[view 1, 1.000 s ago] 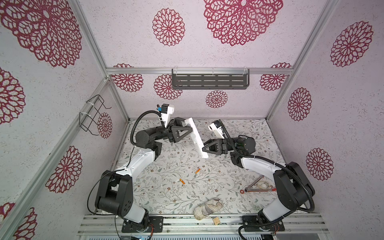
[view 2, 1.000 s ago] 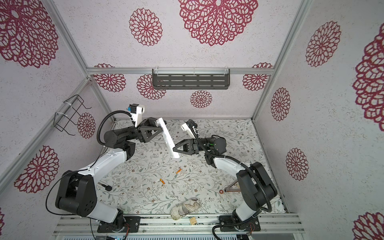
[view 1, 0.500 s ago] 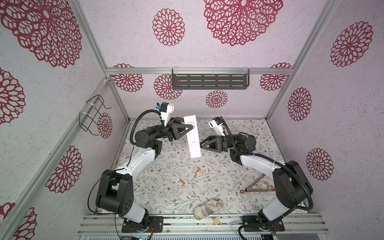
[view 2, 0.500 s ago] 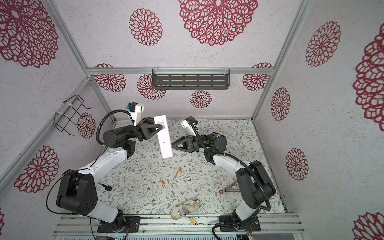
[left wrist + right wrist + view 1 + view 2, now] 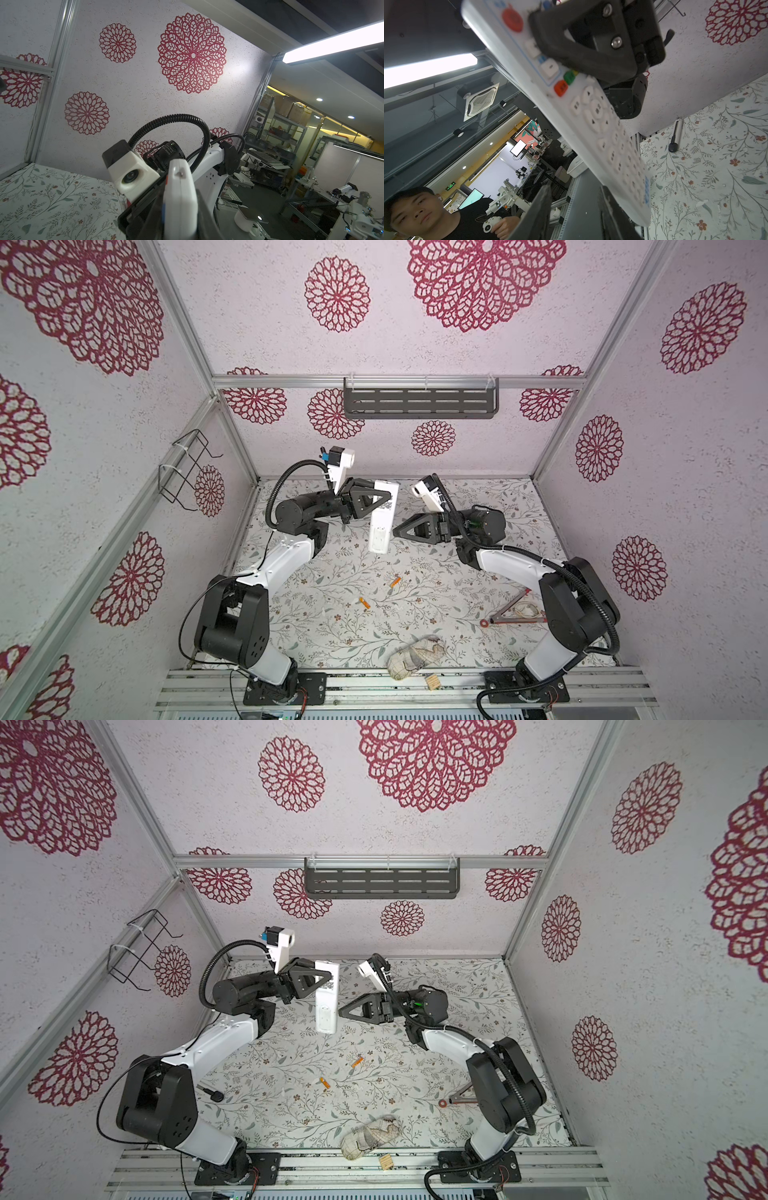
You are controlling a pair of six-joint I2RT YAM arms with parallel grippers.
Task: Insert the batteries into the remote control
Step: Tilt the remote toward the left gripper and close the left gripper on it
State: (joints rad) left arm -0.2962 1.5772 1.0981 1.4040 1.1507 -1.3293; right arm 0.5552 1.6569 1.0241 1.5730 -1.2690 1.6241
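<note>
Your left hand [image 5: 384,501] grips the remote [image 5: 379,533] near one end; your right hand [image 5: 397,531], beside it, gapes empty. Remote could pivot and slip.

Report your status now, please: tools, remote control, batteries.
Left tool shut on remote control, held in air. Right tool open, empty, beside it. Both batteries on table, untouched. Nothing blocks them.

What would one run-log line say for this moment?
left hand: holds remote control aloft | right hand: open, beside it | batteries: on table, unloaded
</note>
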